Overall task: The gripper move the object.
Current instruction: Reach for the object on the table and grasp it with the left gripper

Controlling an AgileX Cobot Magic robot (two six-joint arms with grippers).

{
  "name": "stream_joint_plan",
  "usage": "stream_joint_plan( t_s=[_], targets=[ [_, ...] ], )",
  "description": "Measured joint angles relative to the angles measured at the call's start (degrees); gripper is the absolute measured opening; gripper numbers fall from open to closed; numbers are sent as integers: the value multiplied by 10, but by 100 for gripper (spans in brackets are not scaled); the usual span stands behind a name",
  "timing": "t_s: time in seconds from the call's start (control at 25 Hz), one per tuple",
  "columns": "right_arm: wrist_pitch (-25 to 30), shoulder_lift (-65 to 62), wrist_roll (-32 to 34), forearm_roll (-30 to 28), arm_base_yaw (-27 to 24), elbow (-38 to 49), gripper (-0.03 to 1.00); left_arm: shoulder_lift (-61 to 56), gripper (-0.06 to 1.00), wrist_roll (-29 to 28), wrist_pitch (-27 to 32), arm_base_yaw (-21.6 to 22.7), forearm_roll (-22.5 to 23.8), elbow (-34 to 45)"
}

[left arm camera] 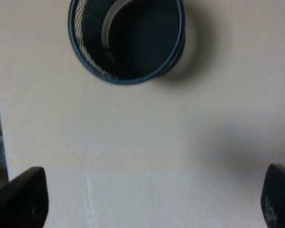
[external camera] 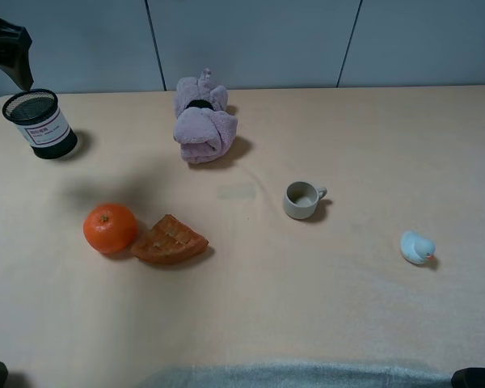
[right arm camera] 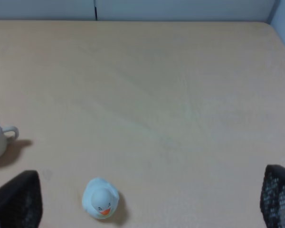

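Observation:
The black wire-mesh pen cup (external camera: 39, 123) with its white, red-marked label stands upright at the far left back of the table. My left gripper (external camera: 8, 48) hangs above and just in front of it, apart from it. In the left wrist view the cup (left arm camera: 128, 38) is seen from above, its mouth empty. The left gripper (left arm camera: 152, 194) is open there, with its two fingers wide apart and nothing between them. My right gripper (right arm camera: 147, 199) is open and empty over the right side of the table, near the duck.
A pink folded towel (external camera: 202, 121) lies at the back middle. An orange (external camera: 110, 228) and a reddish waffle-like piece (external camera: 170, 240) sit front left. A grey-beige mug (external camera: 301, 200) stands in the middle and a small white-blue duck (external camera: 416, 247) at the right.

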Motion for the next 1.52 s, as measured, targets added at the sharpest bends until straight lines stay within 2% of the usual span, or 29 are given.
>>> stream_joint_plan(
  t_s=[0.6,1.52],
  targets=[
    [0,0,0,0,0,0,69,131,88,0,-32,0,0,-81],
    [0,0,0,0,0,0,69,263,87,-12,-151,1,0,-85]
  ],
)
